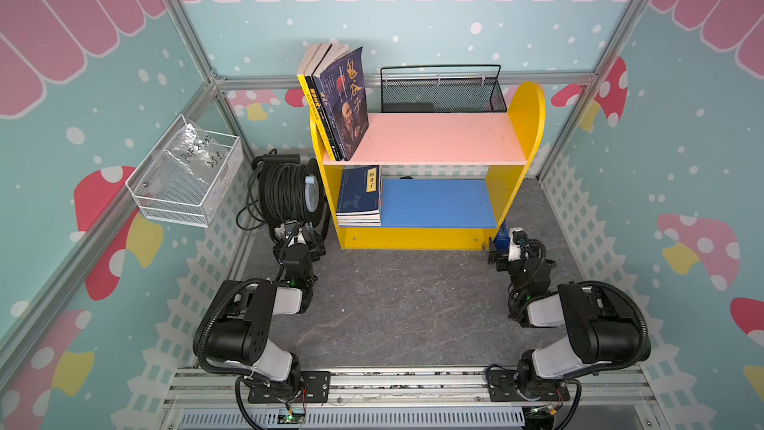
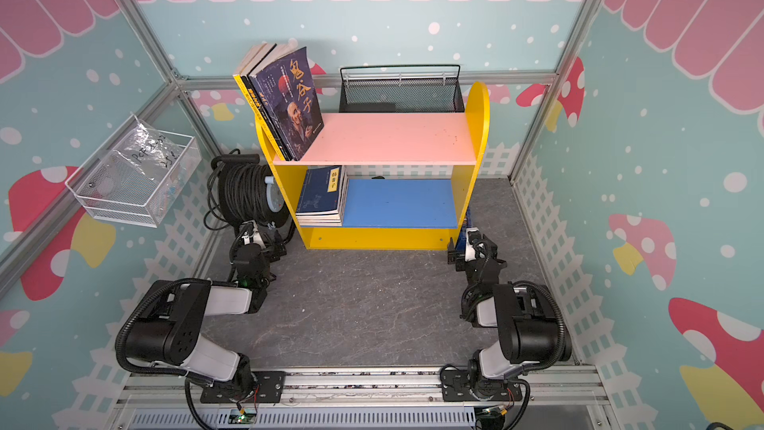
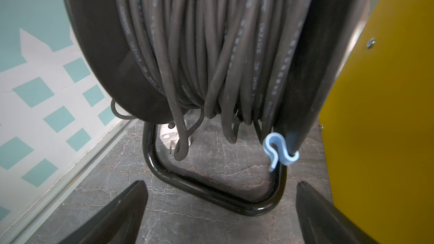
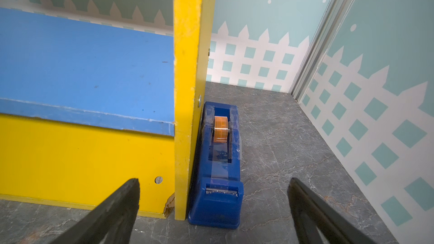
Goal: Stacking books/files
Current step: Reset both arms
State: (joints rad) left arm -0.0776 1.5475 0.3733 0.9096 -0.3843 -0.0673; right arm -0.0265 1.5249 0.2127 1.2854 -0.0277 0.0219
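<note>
Three thicker books stand upright, leaning, at the left end of the pink top shelf [image 1: 438, 138]: a yellow one, a black one and a purple one with an old-man portrait [image 1: 347, 105] [image 2: 291, 105]. A flat stack of thin navy books [image 1: 359, 196] [image 2: 320, 194] lies at the left of the blue lower shelf [image 1: 438, 202] [image 4: 82, 62]. My left gripper [image 1: 294, 233] [image 3: 220, 184] hangs open and empty low over the floor, facing the cable reel. My right gripper [image 1: 501, 245] [image 4: 213, 181] is open and empty by the shelf unit's front right corner.
A black cable reel [image 1: 285, 192] [image 3: 211, 43] stands left of the yellow shelf unit [image 1: 533, 117]. A blue tape dispenser [image 4: 218, 160] sits against the unit's right side. A black mesh basket [image 1: 442, 93] hangs behind the unit. A white wire basket [image 1: 186, 175] hangs on the left wall.
</note>
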